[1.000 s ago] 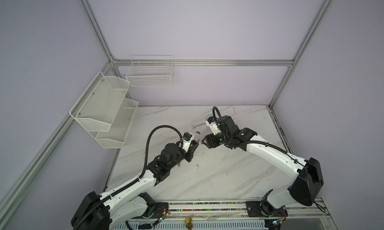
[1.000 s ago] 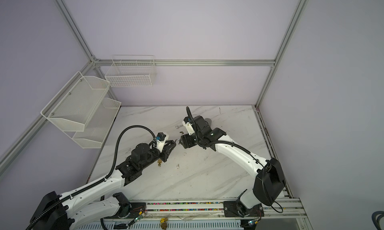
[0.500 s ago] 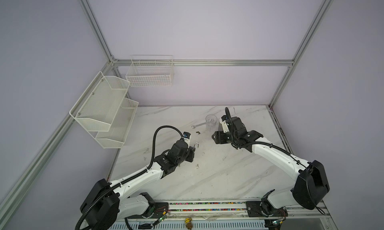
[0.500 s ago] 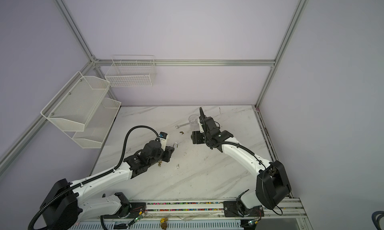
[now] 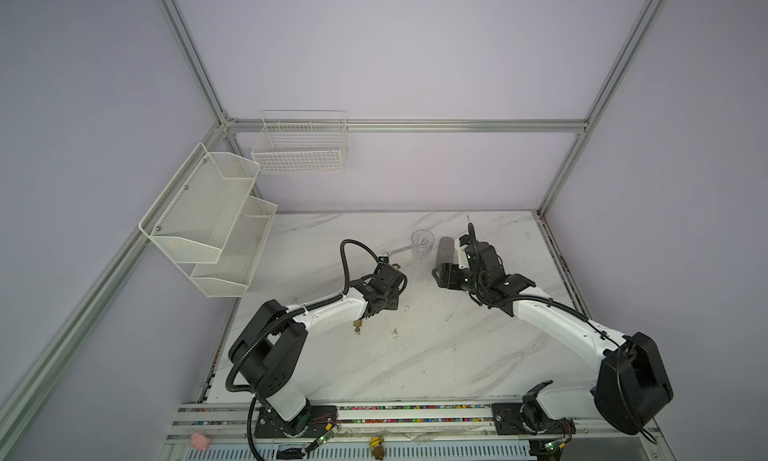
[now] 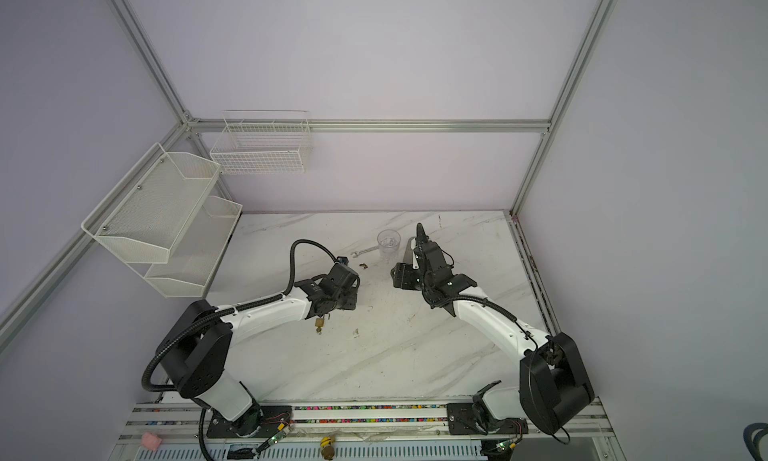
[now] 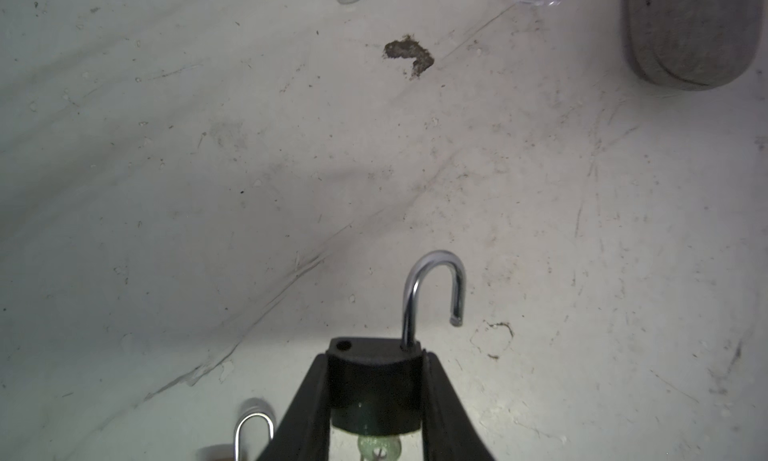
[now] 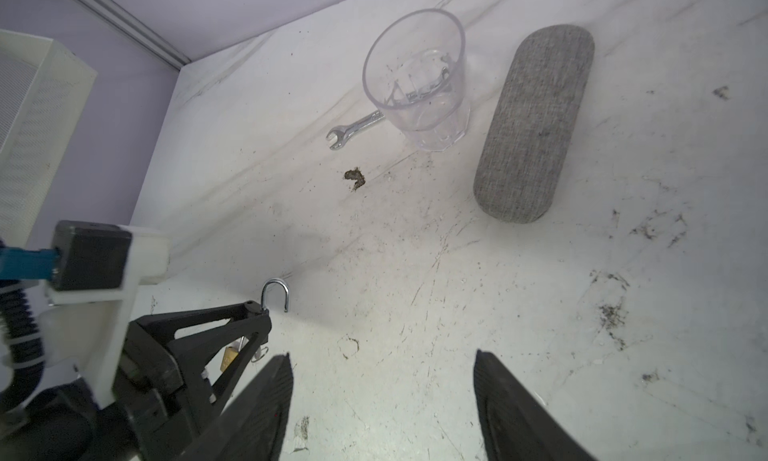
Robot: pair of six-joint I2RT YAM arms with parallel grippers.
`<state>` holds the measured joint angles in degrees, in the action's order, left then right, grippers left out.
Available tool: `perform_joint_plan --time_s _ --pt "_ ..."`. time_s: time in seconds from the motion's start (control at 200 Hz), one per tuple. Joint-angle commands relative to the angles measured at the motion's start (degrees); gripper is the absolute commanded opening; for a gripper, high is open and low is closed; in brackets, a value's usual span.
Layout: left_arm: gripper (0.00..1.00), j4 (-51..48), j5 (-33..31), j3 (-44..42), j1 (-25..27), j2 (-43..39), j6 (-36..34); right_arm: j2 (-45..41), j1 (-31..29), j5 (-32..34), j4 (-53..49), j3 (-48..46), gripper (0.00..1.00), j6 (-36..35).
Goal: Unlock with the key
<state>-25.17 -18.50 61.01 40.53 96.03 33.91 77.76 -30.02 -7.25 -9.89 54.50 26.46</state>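
While the left hand point(image 7: 376, 357) pinches the black padlock point(image 7: 374, 384), shackle point(image 7: 434, 272) open, not far from the clear cup point(image 8: 415, 76), the right hand point(image 8: 382, 359) hangs spread wide, nearer that cup.

Table point(image 5: 436, 355) centre bare; cup point(image 5: 422, 243), wrench point(image 5: 395, 252), case point(image 5: 444, 251) crowd rear.

left arm point(image 5: 328, 313) low, reaching toward centre of a top view; left gripper point(image 7: 376, 361) clamped on padlock point(image 7: 374, 392). right arm point(image 5: 552, 321) elbow-bent, right gripper point(image 8: 382, 367) jaws spread wide.
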Motion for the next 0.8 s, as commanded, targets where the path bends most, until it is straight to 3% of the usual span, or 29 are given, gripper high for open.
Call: perform_joint_plan --time_s 0.0,0.55,0.685,0.795 --pt "0.0 -3.65 -2.61 8.42 -0.59 2.34 1.86 -1.21 0.95 -0.32 2.87 -1.06 0.72 1.62" --pt "0.0 -4.28 -0.8 12.07 -1.88 11.41 3.07 -0.76 3.05 -1.89 3.94 -0.98 0.72 1.05" --pt "0.08 -4.17 -0.04 11.59 -1.86 12.33 3.77 -0.7 3.24 -1.62 4.38 -1.25 0.72 1.31" --pt "0.2 -4.02 0.31 11.49 -1.9 13.06 3.81 -1.06 3.25 -2.07 4.64 -1.36 0.72 1.24"
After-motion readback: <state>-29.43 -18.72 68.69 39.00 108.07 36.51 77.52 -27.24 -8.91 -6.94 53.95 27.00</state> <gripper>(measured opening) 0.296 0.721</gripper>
